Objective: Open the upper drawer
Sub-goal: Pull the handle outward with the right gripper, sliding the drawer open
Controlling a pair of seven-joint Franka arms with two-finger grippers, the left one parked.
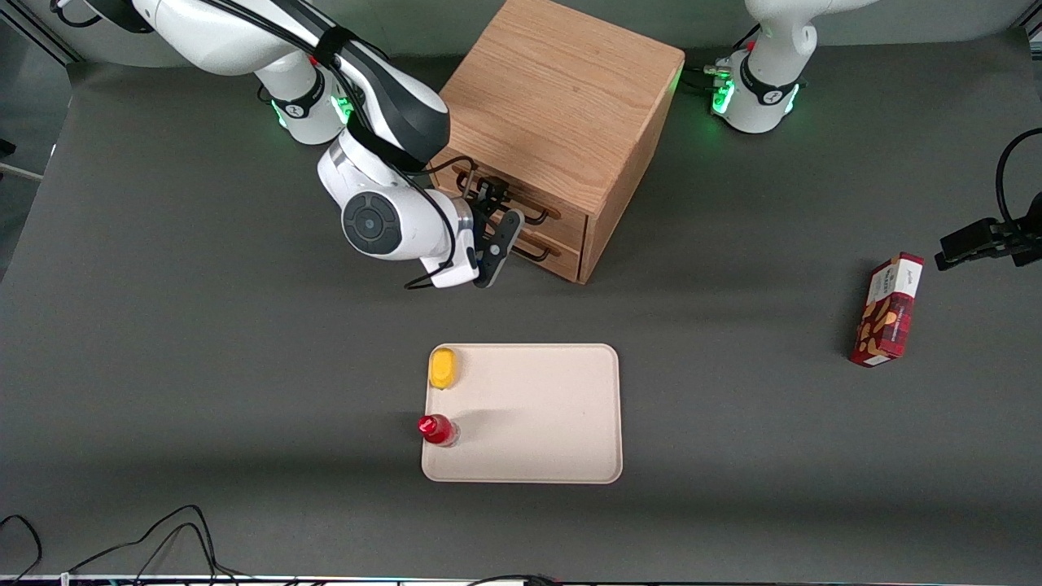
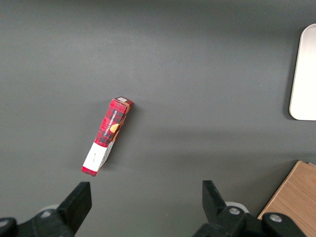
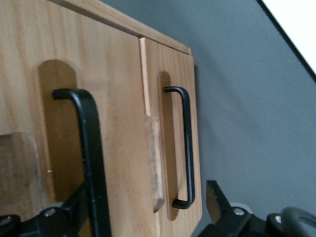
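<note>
The oak cabinet (image 1: 562, 98) has two drawers with black wire handles. The upper drawer (image 1: 570, 221) shows in the right wrist view (image 3: 118, 98), with its handle (image 3: 91, 148) close to the camera. The lower drawer (image 3: 173, 69) and its handle (image 3: 186, 143) lie nearer the table. My right gripper (image 1: 498, 216) is open right in front of the drawer fronts. In the right wrist view the gripper (image 3: 140, 217) has the upper handle just inside one finger (image 3: 66, 217). The other finger (image 3: 217, 200) is off the lower drawer's edge. The lower front stands slightly forward of the upper one.
A beige tray (image 1: 553, 407) lies nearer the front camera than the cabinet, with a yellow object (image 1: 443, 368) and a red-capped bottle (image 1: 437, 429) on it. A red box (image 1: 887, 311) lies toward the parked arm's end, also in the left wrist view (image 2: 107, 136).
</note>
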